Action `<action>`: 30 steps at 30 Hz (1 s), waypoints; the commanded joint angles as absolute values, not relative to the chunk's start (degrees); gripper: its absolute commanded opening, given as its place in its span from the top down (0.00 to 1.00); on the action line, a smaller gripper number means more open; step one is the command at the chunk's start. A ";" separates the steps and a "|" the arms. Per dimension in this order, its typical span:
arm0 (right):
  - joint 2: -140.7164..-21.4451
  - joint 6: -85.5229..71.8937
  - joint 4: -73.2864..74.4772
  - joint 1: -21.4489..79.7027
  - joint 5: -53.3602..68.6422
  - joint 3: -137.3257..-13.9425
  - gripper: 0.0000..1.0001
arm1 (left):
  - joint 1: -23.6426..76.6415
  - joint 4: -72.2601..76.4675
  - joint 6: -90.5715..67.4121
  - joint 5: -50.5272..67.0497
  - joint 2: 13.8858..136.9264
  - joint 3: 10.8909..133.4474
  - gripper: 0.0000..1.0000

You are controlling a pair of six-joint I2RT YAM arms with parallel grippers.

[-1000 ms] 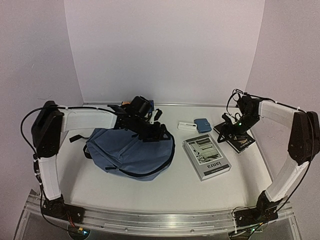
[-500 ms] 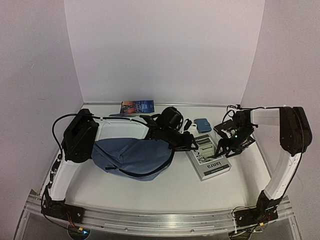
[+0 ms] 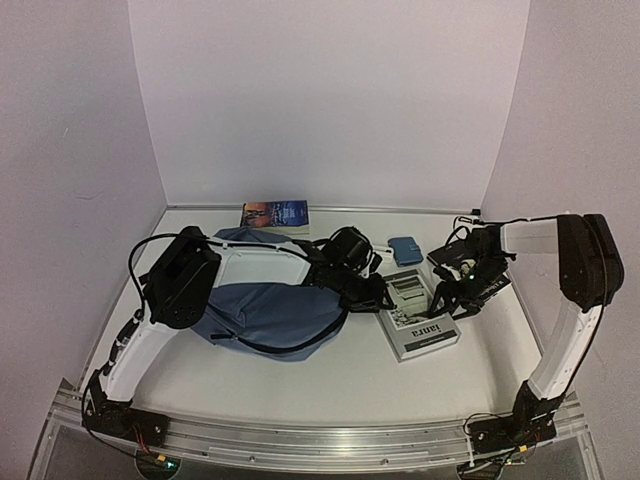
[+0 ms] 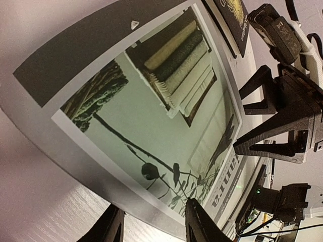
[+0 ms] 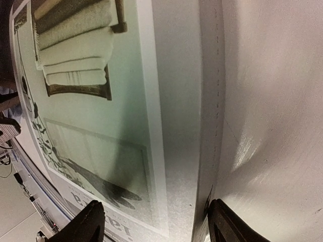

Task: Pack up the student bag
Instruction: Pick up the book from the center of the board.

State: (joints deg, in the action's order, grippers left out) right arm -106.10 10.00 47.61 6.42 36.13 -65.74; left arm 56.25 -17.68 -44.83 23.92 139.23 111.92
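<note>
Student bag [image 3: 270, 315], slate-blue, flat on table [image 3: 330, 385] left of centre, left arm lying across it; grey book [image 3: 420, 318] just right, left gripper [image 4: 156, 206] and right gripper [image 5: 156, 203] at opposite edges, jaws apart, gripping nothing; dark book [image 4: 232, 22], blue pouch [image 3: 405, 249] and colourful book [image 3: 275, 213] behind.

The top camera is looking down from above the near edge over the whole tabletop [image 3: 330, 370]. Both wrist cameras are facing the grey book [image 3: 425, 335] closely, from opposite sides.
</note>
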 commanded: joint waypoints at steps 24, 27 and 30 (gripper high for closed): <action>-97.99 10.05 47.99 2.93 50.00 -67.94 0.02 | 55.68 5.11 -44.57 26.85 126.93 95.64 1.00; -97.51 12.38 47.94 2.64 53.48 -67.37 0.02 | 55.35 9.17 -44.42 29.35 125.62 92.79 1.00; -97.31 15.90 47.90 2.65 58.52 -66.19 0.02 | 55.28 12.11 -44.44 31.21 124.58 91.09 1.00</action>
